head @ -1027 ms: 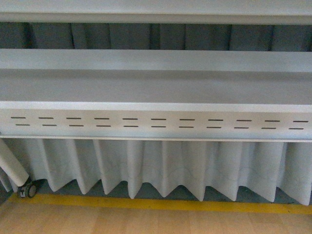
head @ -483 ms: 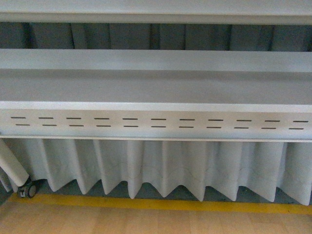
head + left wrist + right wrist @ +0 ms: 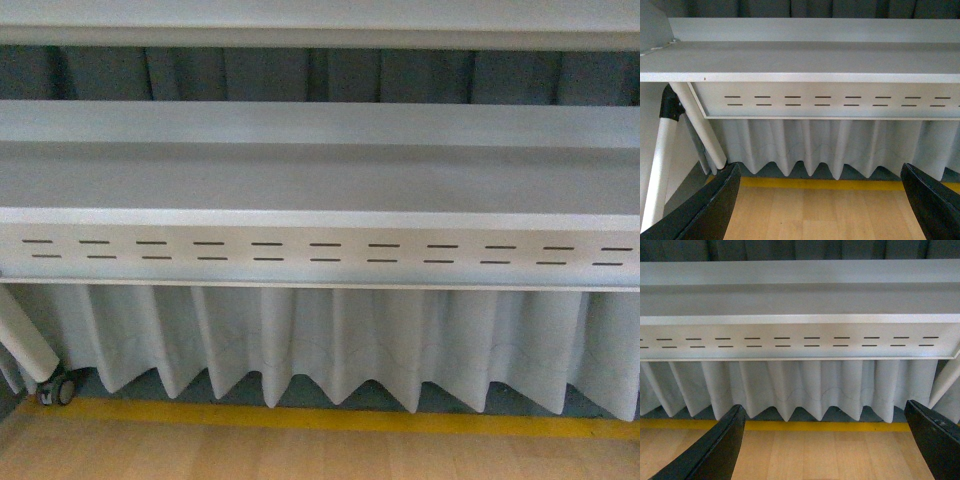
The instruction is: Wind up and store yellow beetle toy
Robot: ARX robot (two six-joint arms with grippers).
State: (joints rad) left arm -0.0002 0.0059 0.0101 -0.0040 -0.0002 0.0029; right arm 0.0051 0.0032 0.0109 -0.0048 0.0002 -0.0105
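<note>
The yellow beetle toy is out of view in all three views. My left gripper (image 3: pixel 820 205) is open, its two black fingers wide apart over bare wooden floor, with nothing between them. My right gripper (image 3: pixel 825 445) is open too, and only floor shows between its black fingers. Neither arm appears in the front view.
A grey table (image 3: pixel 320 180) with a slotted front panel (image 3: pixel 320 252) spans the front view, with a second level (image 3: pixel 320 30) above it. A pleated white skirt (image 3: pixel 330 340) hangs below. A yellow floor stripe (image 3: pixel 300 418) runs along it. A white leg and caster (image 3: pixel 55 388) stand at the lower left.
</note>
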